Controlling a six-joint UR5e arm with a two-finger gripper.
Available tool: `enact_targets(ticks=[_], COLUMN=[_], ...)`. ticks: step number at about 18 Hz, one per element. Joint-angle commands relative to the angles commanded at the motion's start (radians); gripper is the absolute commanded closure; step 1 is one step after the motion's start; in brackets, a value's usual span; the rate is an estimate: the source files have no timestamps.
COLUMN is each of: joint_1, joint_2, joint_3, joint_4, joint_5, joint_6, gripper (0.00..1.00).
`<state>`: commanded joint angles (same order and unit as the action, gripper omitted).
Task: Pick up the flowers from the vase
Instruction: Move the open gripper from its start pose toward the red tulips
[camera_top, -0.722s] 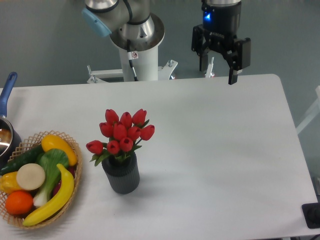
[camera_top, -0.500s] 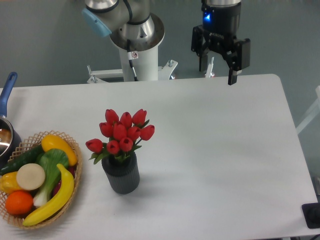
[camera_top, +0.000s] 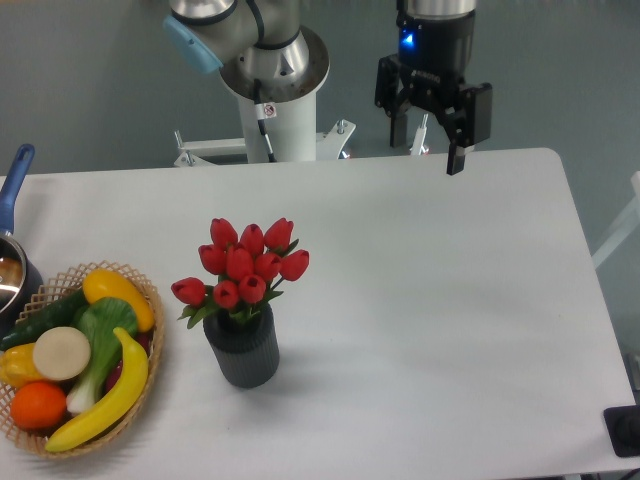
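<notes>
The flowers (camera_top: 243, 269), a bunch of red tulip buds with green leaves, stand upright in the vase (camera_top: 242, 346), a short dark grey ribbed cylinder on the white table, left of centre. My gripper (camera_top: 424, 150) hangs open and empty above the table's far edge, well to the right of and behind the flowers. Its two black fingers point down.
A wicker basket (camera_top: 134, 288) at the front left holds a banana, an orange, a leafy vegetable and other produce. A pot with a blue handle (camera_top: 14, 180) sits at the left edge. The robot base (camera_top: 270, 90) stands behind the table. A dark object (camera_top: 624, 430) lies at the front right corner.
My gripper has shifted slightly to the left. The flowers and vase have not moved.
</notes>
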<state>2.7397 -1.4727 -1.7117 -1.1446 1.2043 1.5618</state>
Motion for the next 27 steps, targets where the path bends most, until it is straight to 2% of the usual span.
enact_targets(ticks=[4,6,12,14,17,22,24,25,27], joint_1=[-0.009,-0.015,-0.021,-0.032,-0.034,-0.034,-0.035,-0.035,-0.038], joint_2=[0.026,0.025,0.02,0.017,0.015,0.019,0.005,-0.027,-0.054], joint_3=[-0.097,-0.127,-0.163,-0.166,-0.198,-0.23,-0.236,-0.238,-0.238], joint_4=[0.158,0.203,0.217,0.226,0.285,0.289,0.287,0.29,0.293], joint_5=[-0.021,-0.066,-0.111,-0.111,-0.109,-0.107,-0.109,-0.109,-0.107], joint_6=[-0.208,-0.288,-0.345,-0.332,-0.254,-0.186,-0.195,-0.186,-0.186], gripper=[0.0,0.0,0.0,0.0,0.0,0.0,0.0,0.0,0.0])
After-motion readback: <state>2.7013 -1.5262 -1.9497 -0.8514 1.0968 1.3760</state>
